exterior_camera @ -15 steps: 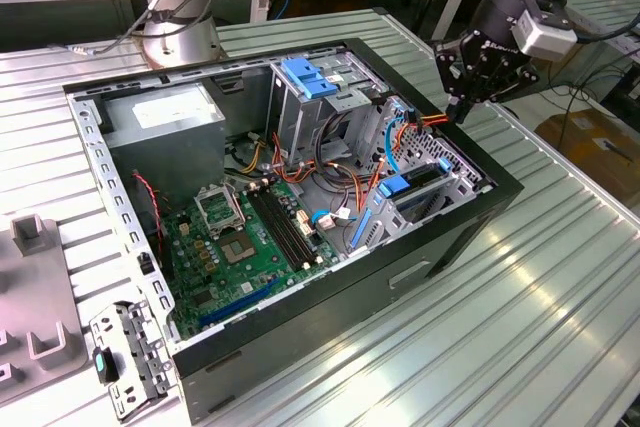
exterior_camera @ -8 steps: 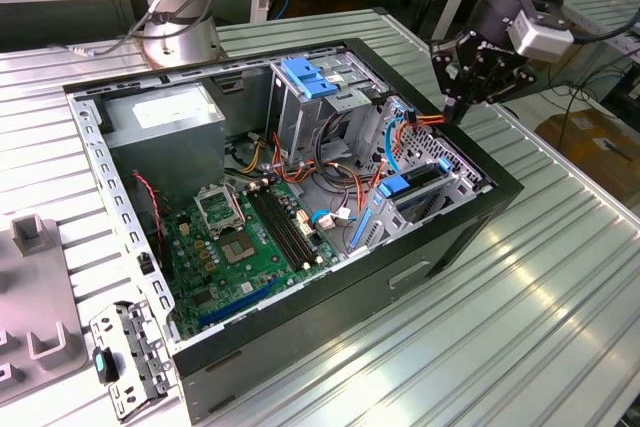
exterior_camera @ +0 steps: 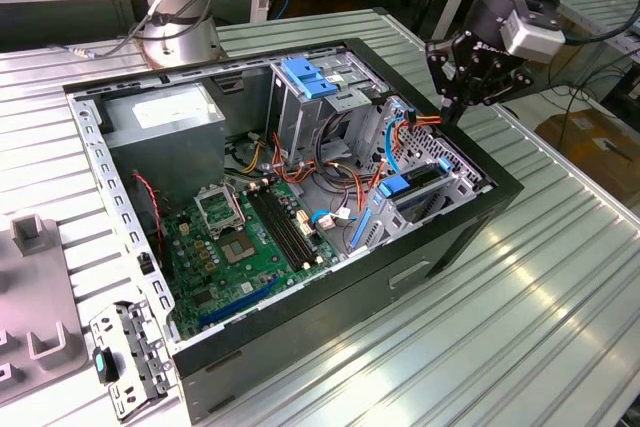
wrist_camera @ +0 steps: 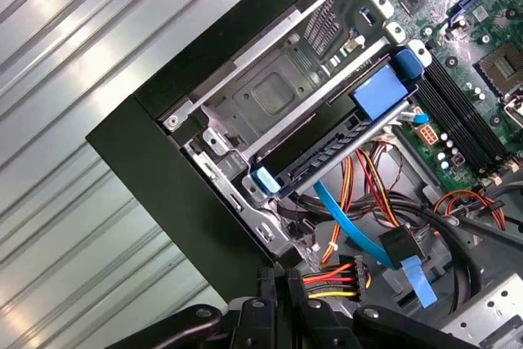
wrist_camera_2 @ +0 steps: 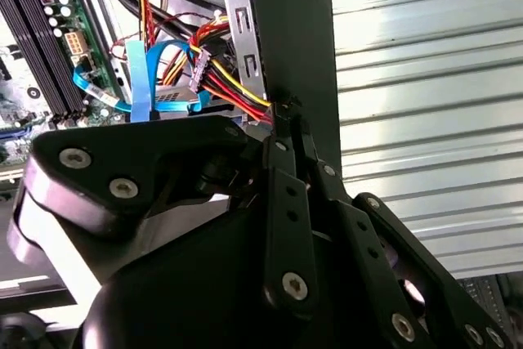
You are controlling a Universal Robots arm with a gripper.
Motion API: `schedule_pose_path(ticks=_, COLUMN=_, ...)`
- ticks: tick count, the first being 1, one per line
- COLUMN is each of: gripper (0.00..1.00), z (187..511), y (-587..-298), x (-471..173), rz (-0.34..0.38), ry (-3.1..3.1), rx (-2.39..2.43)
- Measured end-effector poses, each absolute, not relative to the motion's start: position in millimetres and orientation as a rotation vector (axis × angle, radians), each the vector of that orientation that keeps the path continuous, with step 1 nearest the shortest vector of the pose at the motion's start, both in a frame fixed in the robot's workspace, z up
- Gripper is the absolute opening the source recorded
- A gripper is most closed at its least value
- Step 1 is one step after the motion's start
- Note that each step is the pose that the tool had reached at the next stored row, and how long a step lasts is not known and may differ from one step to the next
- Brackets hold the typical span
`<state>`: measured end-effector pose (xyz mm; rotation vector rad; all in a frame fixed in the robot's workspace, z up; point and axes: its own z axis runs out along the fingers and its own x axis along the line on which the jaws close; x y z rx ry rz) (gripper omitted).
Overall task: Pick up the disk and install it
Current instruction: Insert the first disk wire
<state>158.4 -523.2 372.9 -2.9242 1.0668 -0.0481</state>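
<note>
**poised at the case rim, fingers closed, beside a bayed disk**

at the exterior view's left, on the ribbed metal table [exterior_camera: 520, 327]: a grey fixture [exterior_camera: 30, 287] and a perforated bracket [exterior_camera: 125, 357], just outside the open computer case [exterior_camera: 300, 347]. inside, moving rightward: a grey power supply box [exterior_camera: 165, 117] at the back, a green motherboard [exterior_camera: 250, 237] on the floor, then an upright metal cage [exterior_camera: 300, 117] topped by a blue tab [exterior_camera: 305, 77].

further right, in the bay at the case's corner: the disk [exterior_camera: 420, 182], lying flat between blue rails and seemingly seated there, not in the gripper's hold.

at the far right, over the case wall: the gripper [exterior_camera: 449, 117], its fingers [wrist_camera_2: 282, 177] nearly together in the second wrist view, with a wire bundle most likely pinched between them. tips at the wall's rim, touching or just clear; cannot tell which. running into the tips: that bundle of red, yellow and black wires [wrist_camera_2: 225, 87] ending in a power connector [wrist_camera: 331, 271]; nearby, a blue flat cable [wrist_camera_2: 143, 79].

judged from here: a risk of straining that wire bundle on any sideways or downward move, tugging the connector or dragging wires across the bay. a risk, too, of scraping or jamming against the sheet-metal rim, given so little room. and if not fully home on its rails, which is impossible to confirm from these angles, a risk of a disk knocked askew by pulled cables.
</note>
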Motion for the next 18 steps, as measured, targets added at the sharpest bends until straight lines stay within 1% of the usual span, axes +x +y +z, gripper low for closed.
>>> schedule_pose_path(ticks=18, gripper=0.17, z=372.7, y=-523.8, x=142.3, rz=-0.051, ry=1.297, rx=-2.832)
